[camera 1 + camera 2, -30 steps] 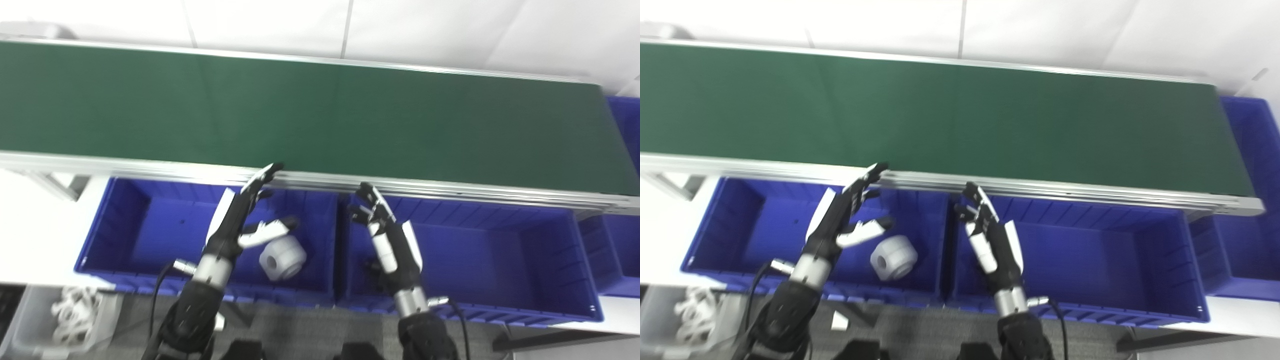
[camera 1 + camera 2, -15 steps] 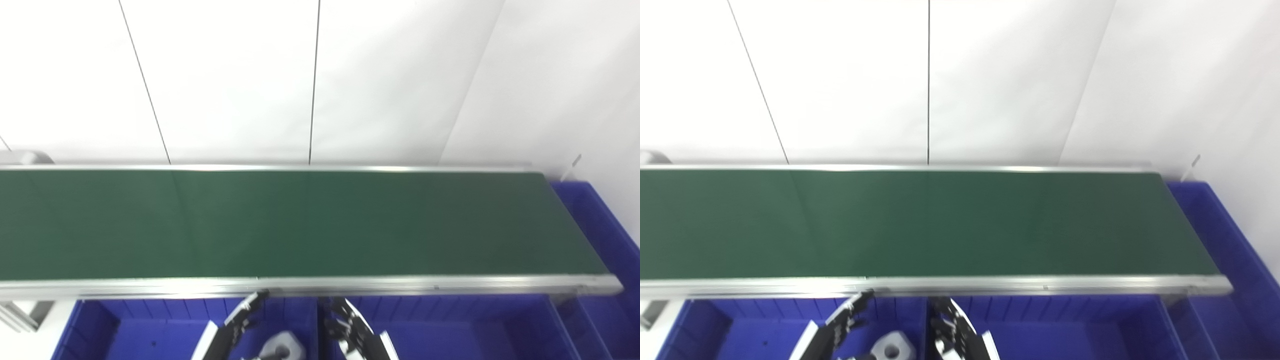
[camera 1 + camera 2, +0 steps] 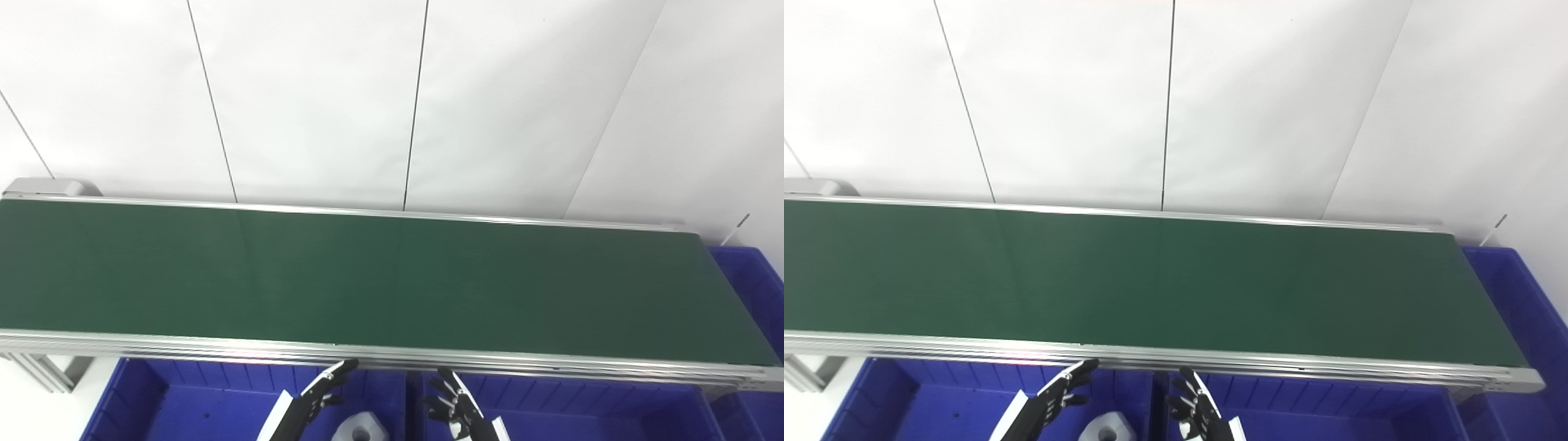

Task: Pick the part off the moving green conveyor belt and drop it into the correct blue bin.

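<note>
Green conveyor belt (image 3: 380, 282) spans the frame, bare; no part riding on it. Below its near rail, blue bins: left bin (image 3: 202, 398), right bin (image 3: 588, 410), a third bin (image 3: 1513, 288) past the belt's end. Left hand (image 3: 312, 401) and right hand (image 3: 456, 410) hover over the bins, fingers spread, holding nothing. White part (image 3: 361, 429) lies in the left bin, beside the left hand.

Risk, as judged: hands sit at the frame's bottom edge, so a reach for an incoming part may be poorly seen and mistimed.

Right eye view shows more of the third bin; left eye view shows more of the belt's left end housing (image 3: 43, 187).
</note>
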`<state>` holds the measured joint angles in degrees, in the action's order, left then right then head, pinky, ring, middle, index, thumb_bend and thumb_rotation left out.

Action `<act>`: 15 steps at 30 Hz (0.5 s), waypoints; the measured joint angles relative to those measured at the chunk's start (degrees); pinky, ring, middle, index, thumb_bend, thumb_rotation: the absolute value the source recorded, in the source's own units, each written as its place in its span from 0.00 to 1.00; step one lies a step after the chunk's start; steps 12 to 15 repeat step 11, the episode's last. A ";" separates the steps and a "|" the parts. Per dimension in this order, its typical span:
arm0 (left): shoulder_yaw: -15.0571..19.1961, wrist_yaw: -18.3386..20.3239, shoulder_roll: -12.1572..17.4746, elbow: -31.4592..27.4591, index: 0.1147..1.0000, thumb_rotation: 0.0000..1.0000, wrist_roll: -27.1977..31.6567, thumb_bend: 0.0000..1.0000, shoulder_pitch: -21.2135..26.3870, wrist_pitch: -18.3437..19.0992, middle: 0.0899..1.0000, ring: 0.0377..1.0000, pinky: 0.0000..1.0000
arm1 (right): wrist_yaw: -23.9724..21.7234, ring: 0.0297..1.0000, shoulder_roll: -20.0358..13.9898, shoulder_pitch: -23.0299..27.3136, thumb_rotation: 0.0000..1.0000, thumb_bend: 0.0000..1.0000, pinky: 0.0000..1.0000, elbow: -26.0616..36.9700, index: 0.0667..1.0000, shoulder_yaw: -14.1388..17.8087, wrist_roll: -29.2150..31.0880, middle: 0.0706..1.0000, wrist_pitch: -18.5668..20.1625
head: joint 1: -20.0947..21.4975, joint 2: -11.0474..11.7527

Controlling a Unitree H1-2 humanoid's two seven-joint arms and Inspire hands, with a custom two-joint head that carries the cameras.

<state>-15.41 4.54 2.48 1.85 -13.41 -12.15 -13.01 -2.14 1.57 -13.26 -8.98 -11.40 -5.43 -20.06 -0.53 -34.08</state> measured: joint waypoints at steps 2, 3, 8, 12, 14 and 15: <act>0.06 0.01 -0.38 -1.29 0.89 0.65 0.05 0.89 -0.48 0.60 0.94 0.93 0.88 | 0.33 0.85 0.00 -0.27 0.98 0.77 0.80 1.13 0.91 -0.03 -0.87 0.89 -2.02 | -0.18 -1.69; 0.10 0.01 -0.70 -1.83 0.90 0.67 0.41 0.88 -0.64 1.20 0.95 0.95 0.91 | 0.55 0.85 0.01 -0.37 0.99 0.78 0.80 1.74 0.89 -0.04 -1.51 0.89 -2.79 | -0.18 -3.17; 0.46 0.00 -2.08 -4.40 0.92 0.69 0.66 0.84 -0.92 3.09 0.97 0.98 0.98 | 1.73 0.85 0.05 -1.20 1.00 0.80 0.82 5.10 0.88 0.02 -3.17 0.89 -3.20 | -0.61 -5.64; 1.14 -0.08 -3.04 -5.08 0.93 0.73 0.88 0.83 -0.76 4.51 0.96 0.98 0.95 | 1.89 0.84 0.03 -1.57 1.00 0.79 0.81 6.20 0.88 0.06 -3.60 0.89 -3.24 | -0.26 -8.45; 1.14 -0.08 -3.04 -5.08 0.93 0.73 0.88 0.83 -0.76 4.51 0.96 0.98 0.95 | 1.89 0.84 0.03 -1.57 1.00 0.79 0.81 6.20 0.88 0.06 -3.60 0.89 -3.24 | -0.26 -8.45; 1.14 -0.08 -3.04 -5.08 0.93 0.73 0.88 0.83 -0.76 4.51 0.96 0.98 0.95 | 1.89 0.84 0.03 -1.57 1.00 0.79 0.81 6.20 0.88 0.06 -3.60 0.89 -3.24 | -0.26 -8.45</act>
